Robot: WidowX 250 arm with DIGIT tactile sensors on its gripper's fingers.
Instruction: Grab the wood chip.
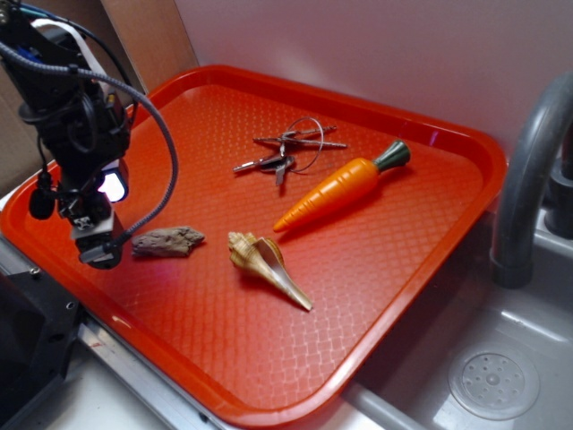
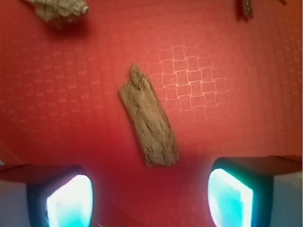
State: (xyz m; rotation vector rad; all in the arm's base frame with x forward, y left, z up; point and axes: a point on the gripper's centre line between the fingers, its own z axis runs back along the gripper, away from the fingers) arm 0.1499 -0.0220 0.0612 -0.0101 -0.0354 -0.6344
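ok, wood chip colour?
Grey-brown, weathered and streaky: the wood chip shows best in the wrist view, lying on the red tray.

A big red tray [image 1: 430,143] with a bumpy pattern holds 4 things. The wood chip [image 1: 167,241] lies flat near the left edge. The seashell [image 1: 264,262] lies beside it, toward the middle. The orange toy carrot [image 1: 345,183] and some metal keys [image 1: 291,150] lie farther back.
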